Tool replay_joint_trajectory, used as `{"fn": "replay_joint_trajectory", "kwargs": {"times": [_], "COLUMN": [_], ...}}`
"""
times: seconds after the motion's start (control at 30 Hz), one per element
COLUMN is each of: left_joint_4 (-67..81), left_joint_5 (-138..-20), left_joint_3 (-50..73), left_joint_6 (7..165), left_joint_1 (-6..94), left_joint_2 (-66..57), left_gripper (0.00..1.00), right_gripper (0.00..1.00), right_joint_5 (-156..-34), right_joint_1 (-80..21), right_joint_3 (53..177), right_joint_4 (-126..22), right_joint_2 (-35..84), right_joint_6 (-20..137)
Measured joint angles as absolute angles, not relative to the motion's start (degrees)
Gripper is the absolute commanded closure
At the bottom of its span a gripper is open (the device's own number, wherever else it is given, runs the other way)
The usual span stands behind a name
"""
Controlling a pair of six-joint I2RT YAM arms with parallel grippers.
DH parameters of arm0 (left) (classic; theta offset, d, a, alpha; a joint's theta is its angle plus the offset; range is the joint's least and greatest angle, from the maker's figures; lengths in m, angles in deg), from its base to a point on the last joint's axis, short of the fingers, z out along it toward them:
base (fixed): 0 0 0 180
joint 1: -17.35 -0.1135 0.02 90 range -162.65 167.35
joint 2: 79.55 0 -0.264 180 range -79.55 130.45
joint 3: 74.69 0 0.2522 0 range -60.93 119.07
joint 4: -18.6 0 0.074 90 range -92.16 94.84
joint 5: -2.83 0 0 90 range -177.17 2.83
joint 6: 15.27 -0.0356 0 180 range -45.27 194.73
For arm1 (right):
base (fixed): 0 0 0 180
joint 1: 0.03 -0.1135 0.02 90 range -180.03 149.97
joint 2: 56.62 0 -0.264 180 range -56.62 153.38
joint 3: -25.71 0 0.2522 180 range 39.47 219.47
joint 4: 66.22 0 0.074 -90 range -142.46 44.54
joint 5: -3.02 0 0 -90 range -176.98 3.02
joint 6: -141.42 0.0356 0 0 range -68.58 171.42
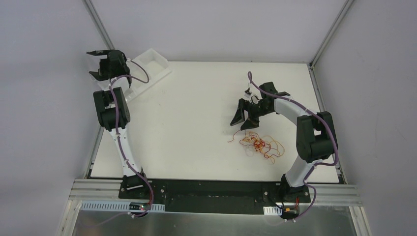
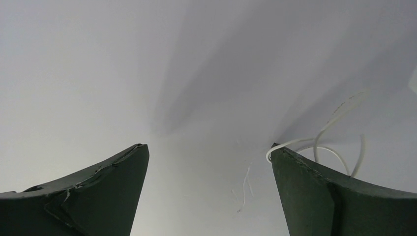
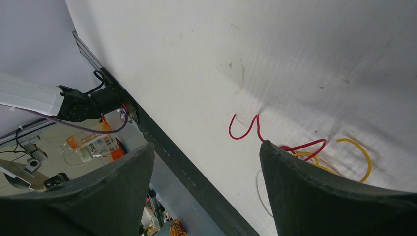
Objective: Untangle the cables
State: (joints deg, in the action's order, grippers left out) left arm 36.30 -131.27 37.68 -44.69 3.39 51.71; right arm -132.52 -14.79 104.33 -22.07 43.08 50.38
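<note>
1. the cables (image 1: 259,145) lie as a small curly tangle of red, orange and yellow strands on the white worktop (image 1: 196,123), on its right half and towards the near edge.
2. the right claw (image 1: 243,121) hangs just beside the far-left side of that tangle. its two fingers are spread wide with nothing between them.
3. in the right wrist view the right claw (image 3: 207,144) looks down at the worktop. a red strand (image 3: 243,130) curls in a hook shape just past the tip of one finger (image 3: 314,191). a yellow loop (image 3: 361,155) lies further along behind that finger, which hides part of the tangle.
4. the left claw (image 1: 97,64) is at the far left corner, just beside a clear tray (image 1: 152,61) that sits at an angle on the worktop's corner. it is well apart from the tangle.
5. in the left wrist view the left claw (image 2: 209,146) is spread as wide as it goes and grips nothing, with a plain pale grey surface behind it.
6. a pale strand (image 2: 319,140) curls by the tip of one finger (image 2: 334,196) in that view. i cannot tell whether it touches the finger.
</note>
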Motion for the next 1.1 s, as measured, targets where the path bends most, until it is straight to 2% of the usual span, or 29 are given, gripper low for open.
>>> {"fn": "replay_joint_trajectory", "kwargs": {"times": [0.23,0.33,0.5,0.77,1.1], "left_joint_4": [32.8,21.0,0.0,-25.9,-41.8], "left_joint_5": [-133.4,-134.1,-131.8,-120.4,-100.3], "left_joint_3": [41.7,45.0,49.4,57.5,67.7], "left_joint_6": [-44.8,-40.8,-24.8,2.6,28.7], "left_joint_1": [3.5,4.2,5.1,5.6,3.0], "left_joint_2": [52.7,52.7,51.3,49.0,48.7], "left_gripper": [0.01,0.01,0.01,0.03,0.01], "right_gripper": [0.18,0.18,0.18,0.18,0.19], "right_joint_5": [-132.9,-132.9,-132.9,-133.2,-133.0], "right_joint_1": [-14.6,-14.5,-14.3,-14.2,-14.2], "right_joint_3": [104.3,104.3,104.3,104.3,104.6], "right_joint_4": [-22.0,-22.0,-22.0,-22.0,-20.3], "right_joint_2": [43.1,43.1,43.1,43.1,43.1], "right_joint_6": [50.8,50.8,50.8,51.0,50.3]}}
